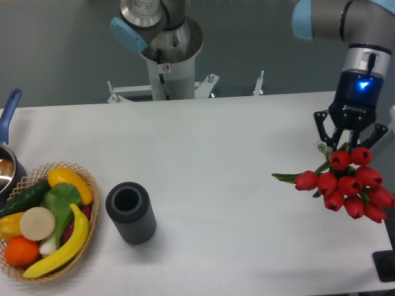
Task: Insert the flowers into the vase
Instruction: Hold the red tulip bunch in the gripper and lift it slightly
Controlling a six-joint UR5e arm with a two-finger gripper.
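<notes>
White desk (216, 142): the vase, basket and pot below are carried on it.

Bunch of red tulip buds with green stems and leaves (345, 184): seen at the right edge, with the black two-finger claw (349, 145) set directly above it; fingers spread around the stem tops, contact not discernible.

Short dark grey ribbed cylindrical vase (130, 213): upright at lower left, mouth open, well apart from the tulips.

Woven basket (86, 176) of fruit and vegetables: just beside the vase, to its left.

Blue-handled pot (8, 123): partly cut off at the left edge.

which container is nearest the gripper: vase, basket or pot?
The vase, the dark ribbed cylinder standing right of the woven basket. The blue-handled pot sits farthest left. The gripper is at the far right, over the flowers.
</notes>
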